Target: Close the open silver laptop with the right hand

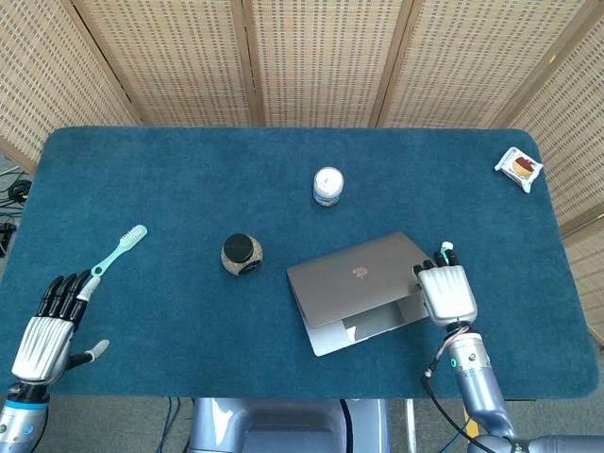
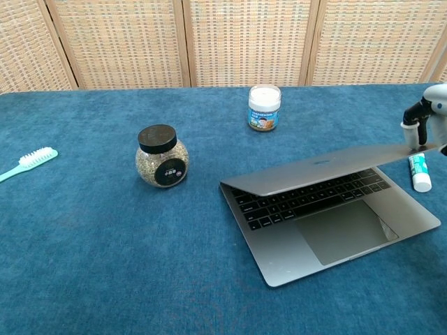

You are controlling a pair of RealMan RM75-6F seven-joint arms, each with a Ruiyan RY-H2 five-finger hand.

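Silver laptop (image 2: 328, 209) lid is pressed low by right hand (image 1: 446, 291), fingers bent on it. Jar labels unreadable. Left hand (image 1: 52, 321) is spread, nothing held, near toothbrush (image 1: 120, 249).

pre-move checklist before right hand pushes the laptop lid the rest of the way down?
1. Right hand on the lid's right edge: ok, fingers rest on its top.
2. Silver laptop lid state: partly lowered, not yet shut; not ok for done.
3. Keyboard and trackpad free of objects: ok in chest view.
4. Small white tube beside the laptop's right side, under the hand: cannot tell if it clears the lid's edge.
5. Black-lidded jar and white-lidded jar: ok, apart from the laptop.
6. Left hand: ok, far from the laptop, holding nothing.
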